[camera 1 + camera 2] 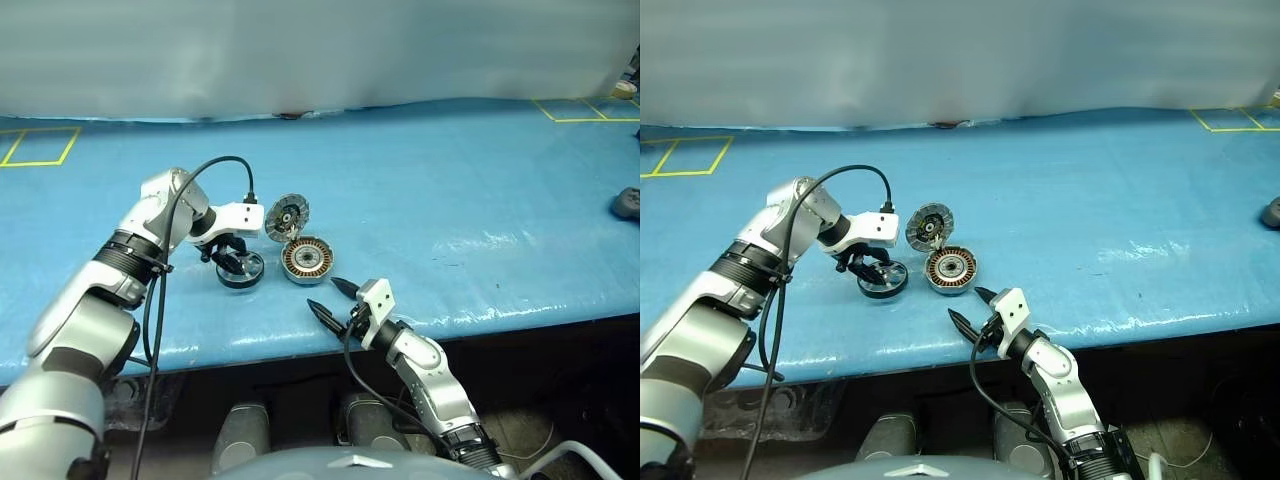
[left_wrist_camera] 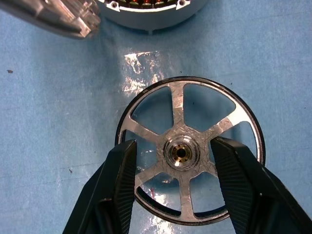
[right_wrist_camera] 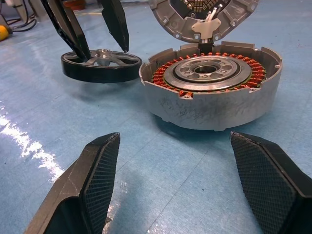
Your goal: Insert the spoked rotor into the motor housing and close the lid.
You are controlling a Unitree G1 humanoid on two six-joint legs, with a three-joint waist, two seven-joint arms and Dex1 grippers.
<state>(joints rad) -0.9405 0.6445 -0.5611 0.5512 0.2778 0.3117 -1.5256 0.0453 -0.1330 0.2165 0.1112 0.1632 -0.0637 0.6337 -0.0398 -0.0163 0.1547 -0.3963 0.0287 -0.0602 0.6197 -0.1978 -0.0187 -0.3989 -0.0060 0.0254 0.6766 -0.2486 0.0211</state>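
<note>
Rotor [image 2: 187, 151] flat, hub up, beside housing [image 3: 212, 83]; L gripper [image 2: 173, 161] fingers straddle hub, not clamped; R gripper [image 3: 170, 180] wide

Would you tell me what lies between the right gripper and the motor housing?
Nothing: the right wrist view shows bare blue table between the right gripper and the motor housing.

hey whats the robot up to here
The robot is putting a small motor together on a blue table. Its left gripper is down over the spoked wheel, fingers open on either side of the hub, nothing gripped yet. The wheel lies flat beside the motor cup, whose copper windings are exposed because the lid stands open on its hinge. The right gripper waits open at the table's near edge, pointing at the cup.
</note>
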